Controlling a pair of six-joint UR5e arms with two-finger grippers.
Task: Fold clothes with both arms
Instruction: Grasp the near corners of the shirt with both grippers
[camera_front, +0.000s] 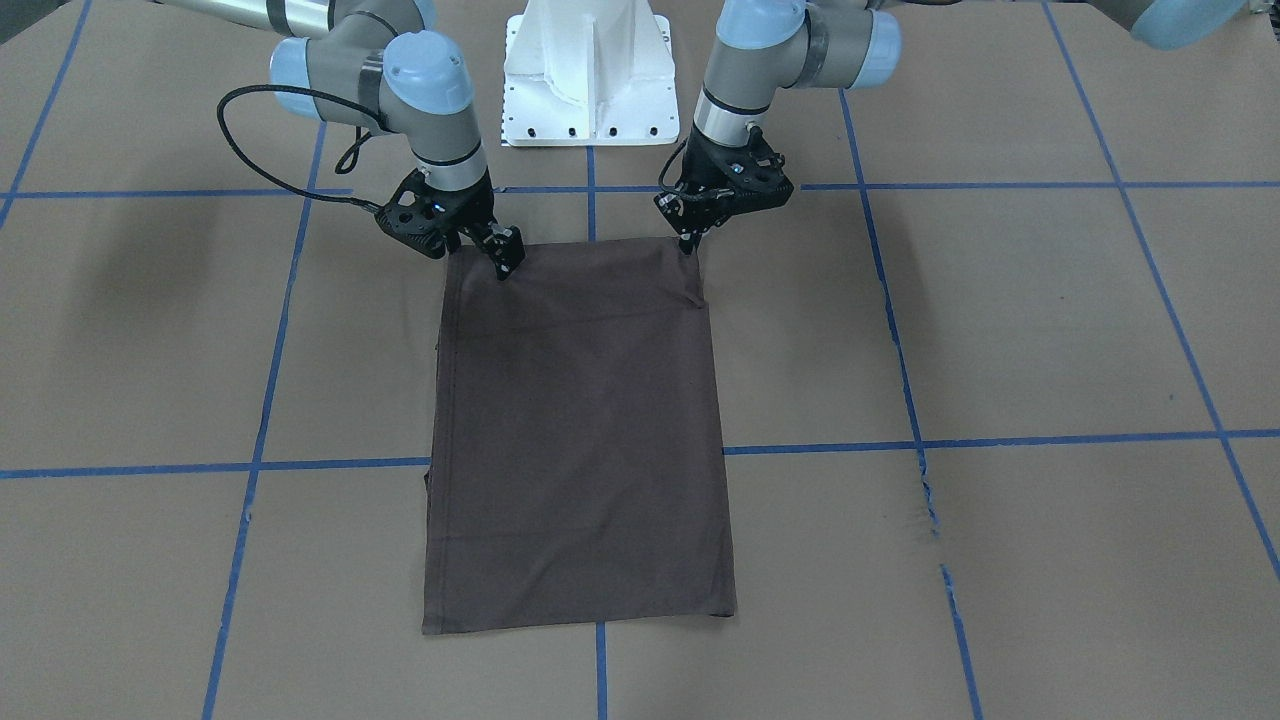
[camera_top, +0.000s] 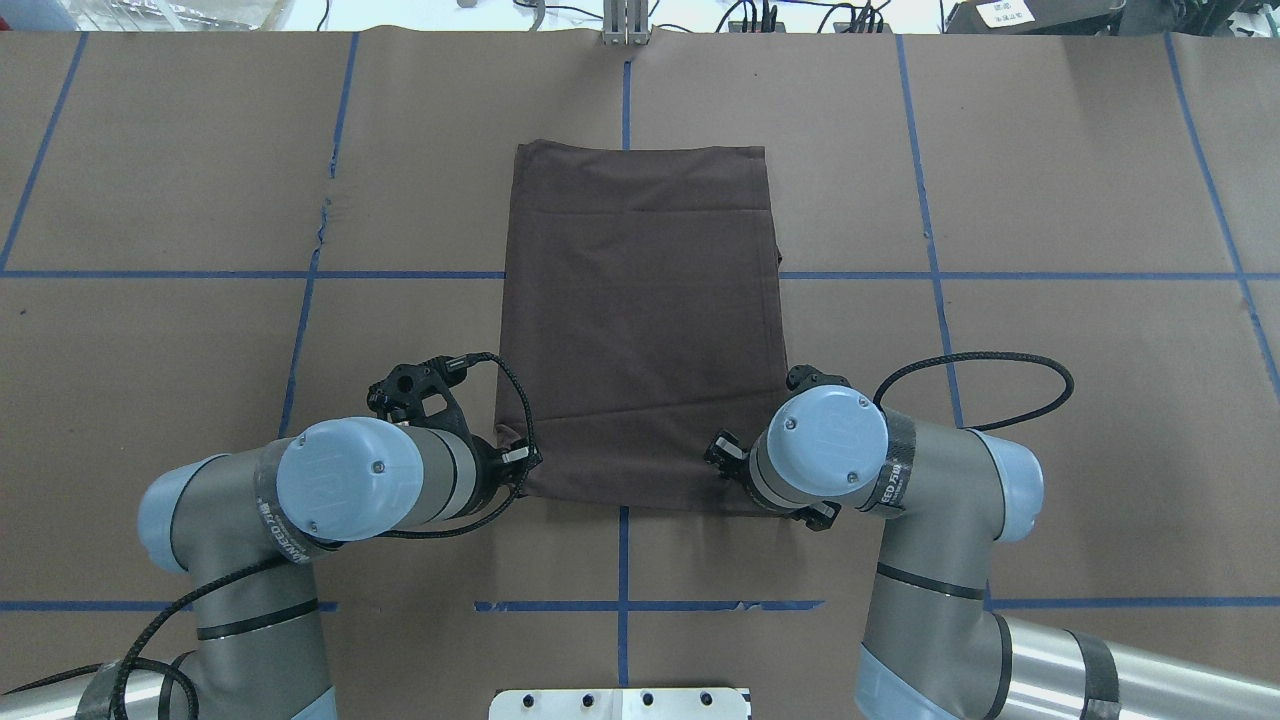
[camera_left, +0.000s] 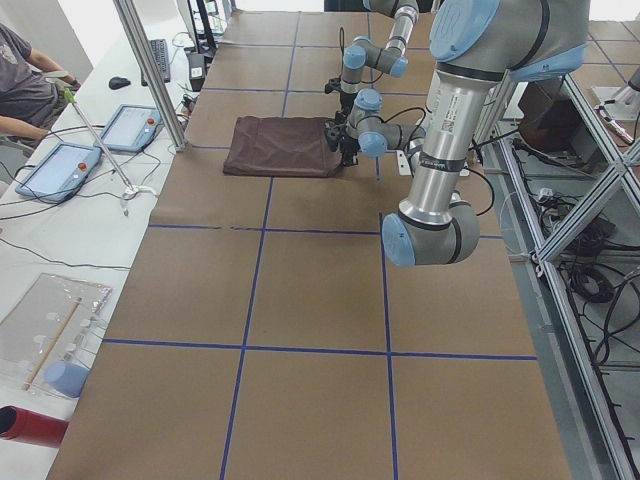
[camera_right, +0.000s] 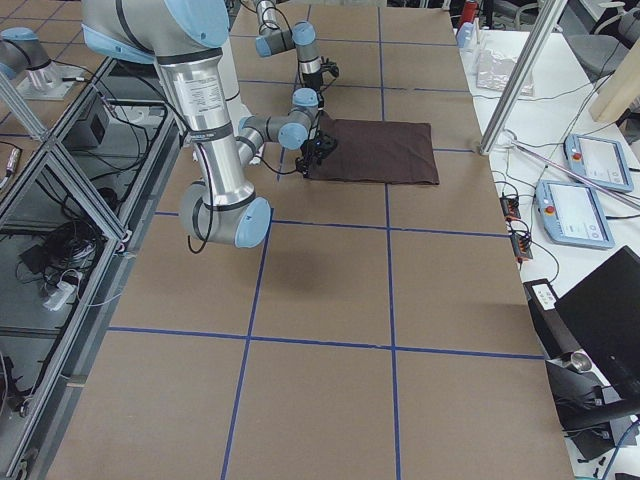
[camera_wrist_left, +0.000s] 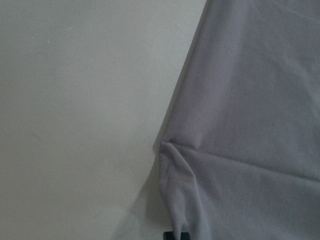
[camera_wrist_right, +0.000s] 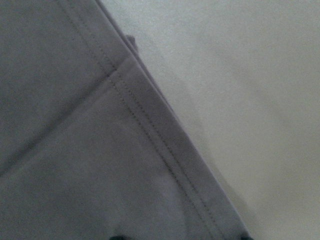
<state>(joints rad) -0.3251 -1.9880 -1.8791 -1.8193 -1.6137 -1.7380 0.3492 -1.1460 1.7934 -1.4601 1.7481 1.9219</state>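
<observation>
Brown paper covers the table (camera_front: 1000, 320), ruled into squares by blue tape (camera_front: 1000, 438). The dark brown shirt (camera_front: 580, 430) lies flat at the table's centre, folded to a tall rectangle with its short edges facing the white base (camera_front: 590, 70) and the far side. A fold line crosses it near the far end, and a slanting crease crosses it near the base.

Both grippers are at the shirt's edge nearest the base, one on each corner. The left gripper (camera_front: 689, 245) points down on its corner. In the left wrist view two dark fingertips show close together, with the cloth puckered and gathered towards them, so the jaws appear closed, pinching the shirt. The right gripper (camera_front: 507, 262) rests on the other corner. In the right wrist view its two fingertips (camera_wrist_right: 118, 237) sit apart at the frame's lower edge, spread over the stitched hem, so it is open and touches the cloth without clamping it.

On the side bench a clear tray (camera_left: 60, 310) holds a thin stick, and two tablets (camera_left: 60, 168) lie further along.
</observation>
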